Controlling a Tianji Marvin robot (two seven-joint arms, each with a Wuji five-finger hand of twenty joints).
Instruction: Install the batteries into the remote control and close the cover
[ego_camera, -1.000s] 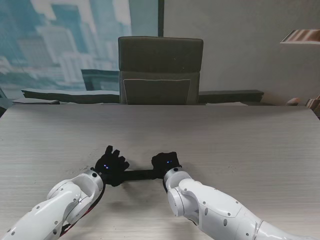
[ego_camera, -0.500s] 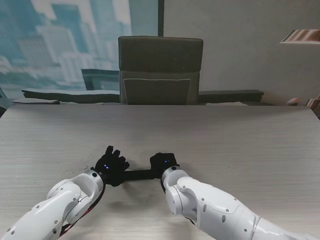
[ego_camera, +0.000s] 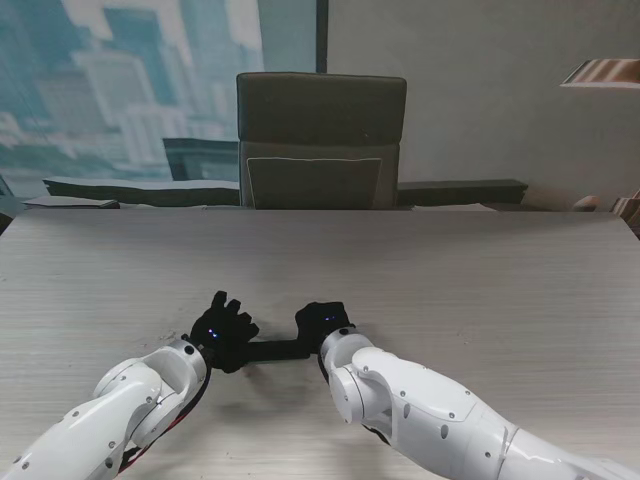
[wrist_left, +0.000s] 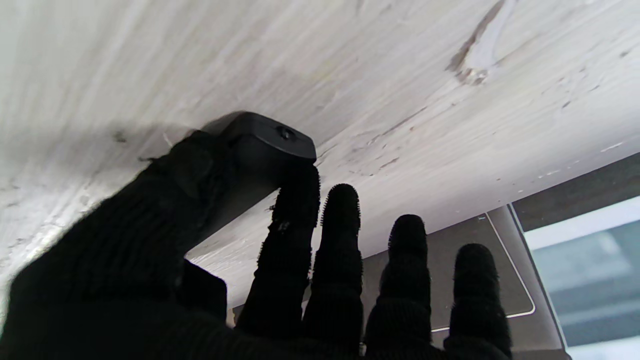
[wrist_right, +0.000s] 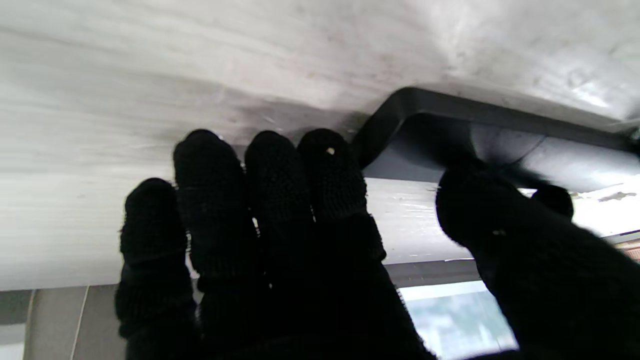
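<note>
The remote (ego_camera: 280, 349) lies on the table (ego_camera: 480, 280) near me, spanning between both hands. The left hand (ego_camera: 222, 333) pinches one end (wrist_left: 260, 145) between thumb and forefinger, other fingers spread. The right hand (ego_camera: 324, 322) clasps the other end (wrist_right: 450, 145), thumb pressed on it

The remote (wrist_right: 500, 145) looks like smooth, matt black plastic, both hands (wrist_left: 150, 260) wear coarse black knit cloth, and the table (ego_camera: 450, 270) is pale, grained, scuffed wood.
</note>
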